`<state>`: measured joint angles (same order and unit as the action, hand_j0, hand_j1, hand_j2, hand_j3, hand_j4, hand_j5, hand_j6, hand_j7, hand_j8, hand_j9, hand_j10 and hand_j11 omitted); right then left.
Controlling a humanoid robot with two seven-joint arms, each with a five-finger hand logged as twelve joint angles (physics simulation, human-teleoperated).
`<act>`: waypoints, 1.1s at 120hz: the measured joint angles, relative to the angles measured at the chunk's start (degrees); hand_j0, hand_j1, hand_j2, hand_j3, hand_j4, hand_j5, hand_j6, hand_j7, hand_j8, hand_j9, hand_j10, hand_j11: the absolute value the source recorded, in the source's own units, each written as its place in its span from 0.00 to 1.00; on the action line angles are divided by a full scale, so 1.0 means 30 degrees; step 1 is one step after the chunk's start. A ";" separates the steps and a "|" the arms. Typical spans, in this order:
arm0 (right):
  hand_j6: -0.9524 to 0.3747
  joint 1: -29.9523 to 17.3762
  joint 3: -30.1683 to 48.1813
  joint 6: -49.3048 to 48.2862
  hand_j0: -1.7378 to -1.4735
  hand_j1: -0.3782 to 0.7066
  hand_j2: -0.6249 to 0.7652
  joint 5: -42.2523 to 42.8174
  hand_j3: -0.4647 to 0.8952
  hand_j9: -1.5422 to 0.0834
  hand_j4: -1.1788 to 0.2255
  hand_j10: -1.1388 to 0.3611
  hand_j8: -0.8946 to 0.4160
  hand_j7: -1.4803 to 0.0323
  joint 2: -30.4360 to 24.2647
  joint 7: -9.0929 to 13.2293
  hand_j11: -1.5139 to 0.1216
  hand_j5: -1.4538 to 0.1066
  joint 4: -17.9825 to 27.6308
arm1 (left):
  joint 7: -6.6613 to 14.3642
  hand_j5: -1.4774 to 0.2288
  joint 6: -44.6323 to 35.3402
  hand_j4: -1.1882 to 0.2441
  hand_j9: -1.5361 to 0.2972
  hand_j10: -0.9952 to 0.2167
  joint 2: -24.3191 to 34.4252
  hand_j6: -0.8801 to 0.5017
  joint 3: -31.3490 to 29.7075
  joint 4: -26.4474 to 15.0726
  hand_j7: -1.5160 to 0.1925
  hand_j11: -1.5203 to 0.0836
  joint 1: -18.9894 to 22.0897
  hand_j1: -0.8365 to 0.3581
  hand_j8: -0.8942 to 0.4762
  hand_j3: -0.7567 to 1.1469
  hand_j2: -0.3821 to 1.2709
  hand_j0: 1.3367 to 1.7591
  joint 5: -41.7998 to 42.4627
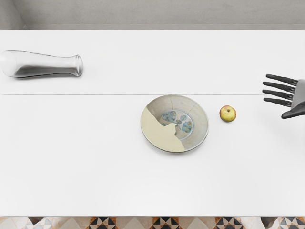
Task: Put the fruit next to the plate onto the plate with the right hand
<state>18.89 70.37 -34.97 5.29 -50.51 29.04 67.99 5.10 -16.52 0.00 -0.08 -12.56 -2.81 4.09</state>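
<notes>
A small yellow-red apple (pixel 228 113) lies on the white table just right of the plate (pixel 200 125), a shallow grey and cream dish with blue marks in its centre. The apple and the plate stand a little apart. My right hand (pixel 281 95) comes in from the right edge, its black fingers spread and pointing left, holding nothing. It hovers to the right of the apple and slightly farther back. The left arm does not show.
A silvery glass vase (pixel 40 64) lies on its side at the far left of the table. The table's front edge runs along the bottom, with patterned floor tiles (pixel 164 223) below it.
</notes>
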 joint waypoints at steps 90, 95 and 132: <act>0.68 0.6935 -0.7973 1.0075 0.30 0.07 0.44 1.8412 0.34 0.91 0.81 0.73 0.65 0.94 0.3480 0.1944 0.89 0.90 0.7922 | -0.0002 0.87 0.0000 0.83 0.84 0.82 0.0000 0.64 -0.0002 -0.0001 0.89 0.95 0.0000 0.99 0.65 0.40 0.23 0.76 0.0007; 0.68 0.7112 -0.8794 1.1177 0.30 0.08 0.44 1.9143 0.34 0.91 0.80 0.72 0.64 0.93 0.3613 0.1959 0.88 0.89 0.7961 | -0.0002 0.87 0.0000 0.83 0.84 0.82 0.0000 0.64 -0.0002 -0.0002 0.89 0.95 0.0000 0.99 0.65 0.40 0.23 0.76 0.0001; 0.65 0.7216 -1.2222 1.6380 0.30 0.13 0.44 2.1458 0.34 0.88 0.77 0.70 0.61 0.90 0.5253 0.1986 0.85 0.86 0.6770 | -0.0001 0.87 0.0000 0.83 0.84 0.82 0.0000 0.64 -0.0001 0.0003 0.89 0.95 0.0000 0.99 0.65 0.40 0.23 0.76 -0.0003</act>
<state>40.53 33.71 14.18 69.67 -34.75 35.00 88.30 5.10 -16.52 0.00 -0.08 -12.55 -2.81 4.09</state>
